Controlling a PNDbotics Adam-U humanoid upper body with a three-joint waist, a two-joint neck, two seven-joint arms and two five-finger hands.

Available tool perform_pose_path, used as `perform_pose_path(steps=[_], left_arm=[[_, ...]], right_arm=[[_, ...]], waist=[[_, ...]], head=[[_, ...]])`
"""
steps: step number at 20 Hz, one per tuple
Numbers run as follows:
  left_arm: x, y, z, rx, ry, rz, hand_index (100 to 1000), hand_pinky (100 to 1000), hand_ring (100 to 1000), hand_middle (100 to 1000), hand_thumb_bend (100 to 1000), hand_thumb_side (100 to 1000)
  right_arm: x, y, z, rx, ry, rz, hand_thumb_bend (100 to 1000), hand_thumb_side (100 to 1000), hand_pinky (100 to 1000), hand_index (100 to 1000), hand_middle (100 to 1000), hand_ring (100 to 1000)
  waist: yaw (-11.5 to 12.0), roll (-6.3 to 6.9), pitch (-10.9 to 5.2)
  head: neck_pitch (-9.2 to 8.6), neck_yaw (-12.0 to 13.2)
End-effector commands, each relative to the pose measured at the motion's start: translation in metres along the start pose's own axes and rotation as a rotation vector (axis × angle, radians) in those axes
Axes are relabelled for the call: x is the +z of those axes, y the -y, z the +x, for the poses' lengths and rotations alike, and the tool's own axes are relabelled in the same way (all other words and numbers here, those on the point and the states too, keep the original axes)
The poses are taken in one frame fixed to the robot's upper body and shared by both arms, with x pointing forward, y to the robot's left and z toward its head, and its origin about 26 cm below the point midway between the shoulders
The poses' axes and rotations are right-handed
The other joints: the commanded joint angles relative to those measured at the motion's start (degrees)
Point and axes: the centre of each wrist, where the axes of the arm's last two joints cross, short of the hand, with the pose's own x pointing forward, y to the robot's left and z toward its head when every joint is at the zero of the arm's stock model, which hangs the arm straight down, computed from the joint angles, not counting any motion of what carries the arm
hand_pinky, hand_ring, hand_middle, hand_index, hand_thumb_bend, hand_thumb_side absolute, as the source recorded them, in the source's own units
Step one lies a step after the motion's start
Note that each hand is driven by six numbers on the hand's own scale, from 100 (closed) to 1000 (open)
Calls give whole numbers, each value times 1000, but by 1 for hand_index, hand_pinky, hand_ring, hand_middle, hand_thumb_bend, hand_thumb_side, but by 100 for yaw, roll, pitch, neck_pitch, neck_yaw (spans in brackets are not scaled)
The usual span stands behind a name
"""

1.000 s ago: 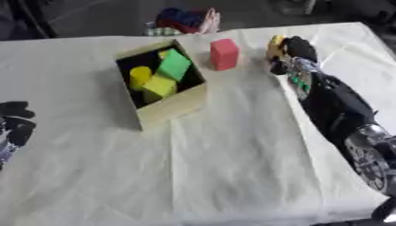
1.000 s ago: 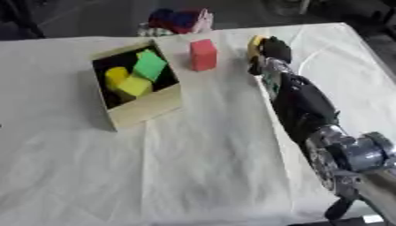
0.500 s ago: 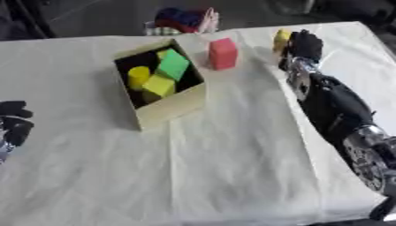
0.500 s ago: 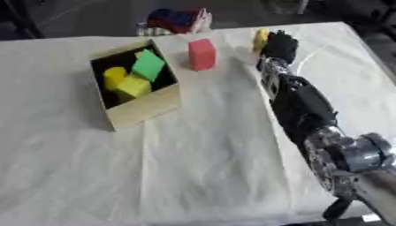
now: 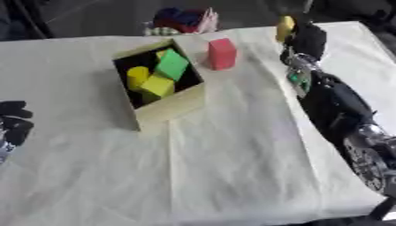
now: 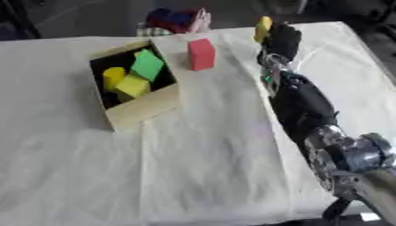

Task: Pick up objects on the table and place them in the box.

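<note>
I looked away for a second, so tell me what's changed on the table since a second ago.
The right hand, holding the yellow piece, has moved upward, carrying it along. The red block, the box with its green and yellow blocks, and the left hand at the left edge stayed put.

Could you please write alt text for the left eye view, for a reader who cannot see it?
The right robot hand holds a yellow block at the far right of a cloth-covered table. An open box holding yellow blocks and a green block sits left of a red block. The left robot hand rests at the left edge.
</note>
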Motion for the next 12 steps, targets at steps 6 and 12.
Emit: perform_pose_path(steps=[6, 12], left_arm=[[2, -10, 6, -31, 10, 41, 835, 846, 679, 673, 434, 629], [3, -14, 7, -42, 9, 68, 835, 847, 678, 673, 435, 628]], right_arm=[[-15, 81, 64, -163, 479, -64, 100, 100, 701, 478, 354, 583], [12, 101, 113, -233, 828, 97, 100, 100, 714, 497, 374, 603]], waist=[[-18, 19, -56], [20, -13, -54]], head=[[22, 83], [22, 60]])
